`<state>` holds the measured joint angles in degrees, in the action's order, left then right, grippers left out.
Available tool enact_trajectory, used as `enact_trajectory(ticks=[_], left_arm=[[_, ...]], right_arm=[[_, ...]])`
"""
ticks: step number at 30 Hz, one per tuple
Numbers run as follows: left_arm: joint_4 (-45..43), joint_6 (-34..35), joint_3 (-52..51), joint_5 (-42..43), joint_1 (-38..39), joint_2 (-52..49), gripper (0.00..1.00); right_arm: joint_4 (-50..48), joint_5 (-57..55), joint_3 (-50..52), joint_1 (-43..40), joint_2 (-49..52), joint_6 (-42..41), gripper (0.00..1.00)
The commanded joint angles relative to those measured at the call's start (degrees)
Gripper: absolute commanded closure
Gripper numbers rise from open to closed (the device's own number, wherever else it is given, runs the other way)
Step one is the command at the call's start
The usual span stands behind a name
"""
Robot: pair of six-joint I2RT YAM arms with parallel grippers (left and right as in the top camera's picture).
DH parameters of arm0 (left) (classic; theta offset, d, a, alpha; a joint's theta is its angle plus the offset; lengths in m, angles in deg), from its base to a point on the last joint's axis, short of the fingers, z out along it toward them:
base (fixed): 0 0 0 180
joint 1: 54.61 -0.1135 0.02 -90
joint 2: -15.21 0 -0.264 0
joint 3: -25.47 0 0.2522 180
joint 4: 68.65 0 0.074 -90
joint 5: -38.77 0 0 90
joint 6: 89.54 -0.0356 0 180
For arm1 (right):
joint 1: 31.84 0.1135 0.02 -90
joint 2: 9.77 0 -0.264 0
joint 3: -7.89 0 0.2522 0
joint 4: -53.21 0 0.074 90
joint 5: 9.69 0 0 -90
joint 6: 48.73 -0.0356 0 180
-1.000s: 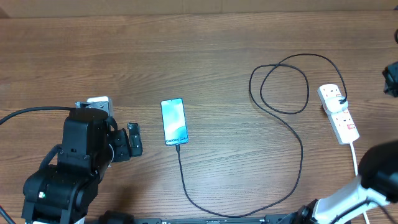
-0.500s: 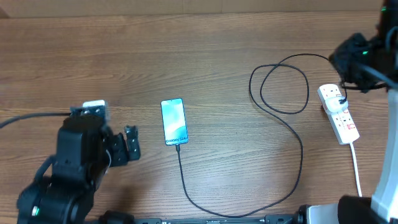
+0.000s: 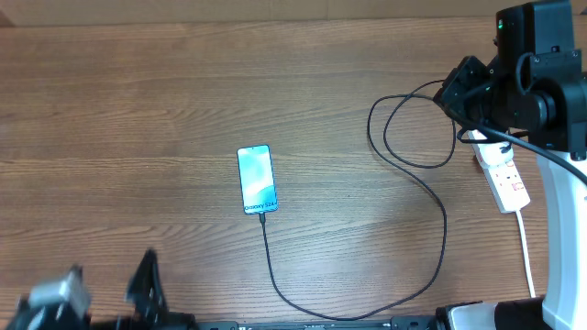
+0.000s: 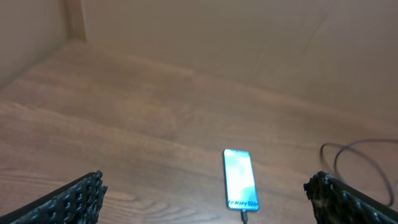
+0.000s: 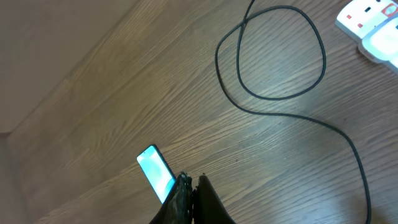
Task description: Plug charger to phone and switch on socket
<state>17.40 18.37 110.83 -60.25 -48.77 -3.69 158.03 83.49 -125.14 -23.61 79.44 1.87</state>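
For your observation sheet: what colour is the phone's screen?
Light blue-cyan with dark text; the phone shows best in the overhead view.

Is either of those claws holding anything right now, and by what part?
Nothing is held. The left gripper is open and empty; the right gripper is shut with nothing between its fingers.

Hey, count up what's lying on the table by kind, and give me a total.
Phone: 1
Charger cable: 1
Power strip: 1
Total: 3
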Motion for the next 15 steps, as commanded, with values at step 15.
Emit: enact_trajectory(ticks=[15], left_arm=[[10.3, 2.0, 1.2, 0.0, -0.9, 18.6, 0.0]], right_arm=[[-0.2, -0.1, -1.2, 5.0, -8.3, -1.3, 0.95]])
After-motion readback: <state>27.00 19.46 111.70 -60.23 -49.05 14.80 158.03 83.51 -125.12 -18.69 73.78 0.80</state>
